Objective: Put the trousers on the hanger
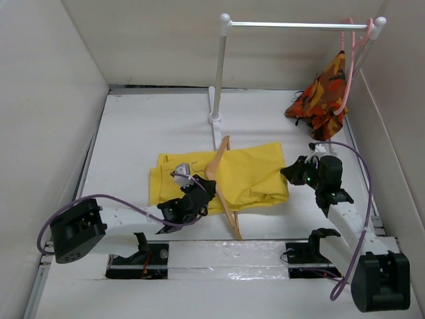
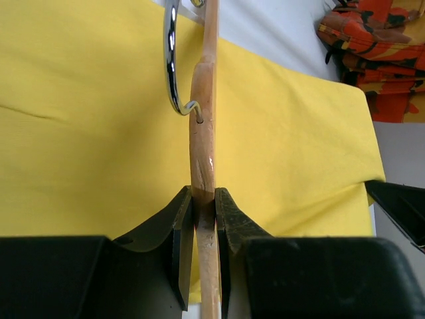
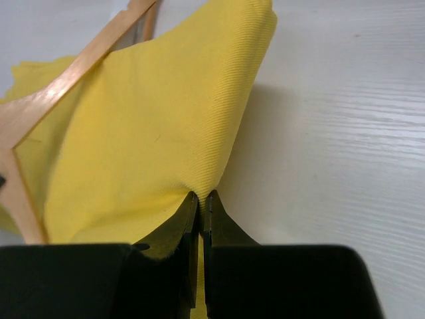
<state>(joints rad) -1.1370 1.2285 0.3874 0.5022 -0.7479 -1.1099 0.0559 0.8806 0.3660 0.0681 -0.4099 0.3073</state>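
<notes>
The left gripper (image 2: pixel 204 198) is pinching the hanger (image 2: pixel 202 133), holding it on edge over the trousers (image 3: pixel 146 133) lying folded in the middle of the table (image 1: pixel 133 126). The right gripper (image 3: pixel 201 199) is pinching their right edge. With only a thin fold caught, a pull risks slipping it free or tipping the hanger. Beyond, the rack (image 1: pixel 299 26), pink hanger (image 1: pixel 349 73) and orange garment (image 1: pixel 325 96) are blocking nothing.
</notes>
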